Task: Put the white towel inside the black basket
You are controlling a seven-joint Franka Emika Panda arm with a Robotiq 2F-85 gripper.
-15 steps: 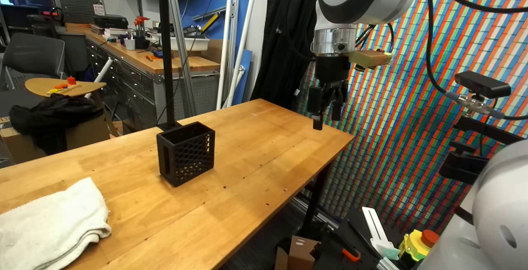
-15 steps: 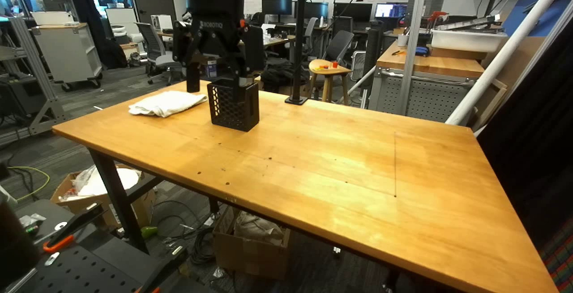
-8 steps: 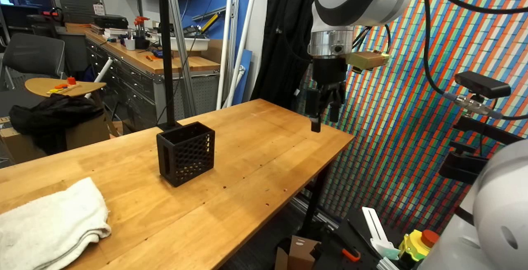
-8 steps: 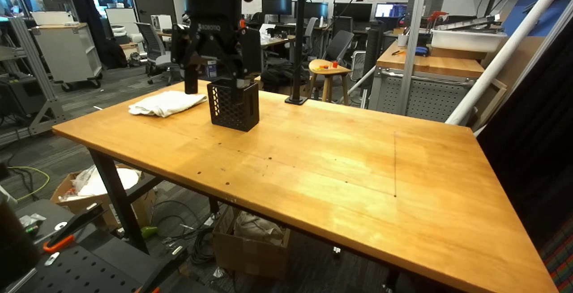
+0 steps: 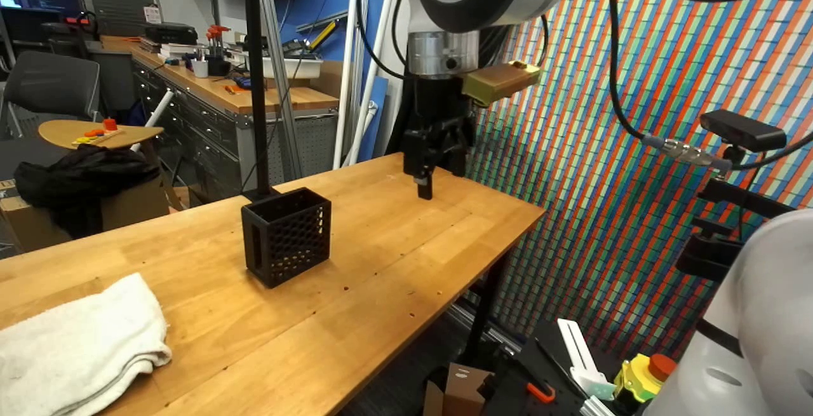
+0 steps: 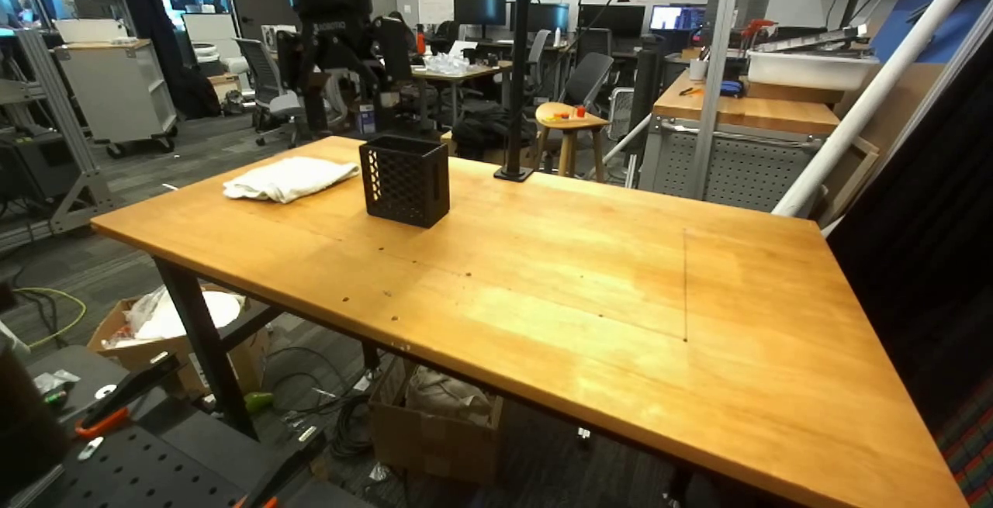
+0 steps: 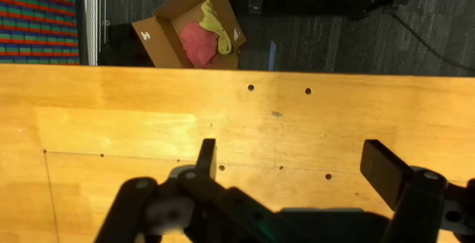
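You have the end effector (image 7: 290, 157) spread wide above the tabletop (image 7: 334, 120); in both exterior views the folded white towel (image 5: 82, 346) lies on it, left of the upright black basket (image 6: 411, 188).

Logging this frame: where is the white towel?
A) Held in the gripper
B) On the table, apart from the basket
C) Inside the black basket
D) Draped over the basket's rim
B: in both exterior views the white towel lies on the wooden table, with bare wood between it and the black basket in an exterior view.
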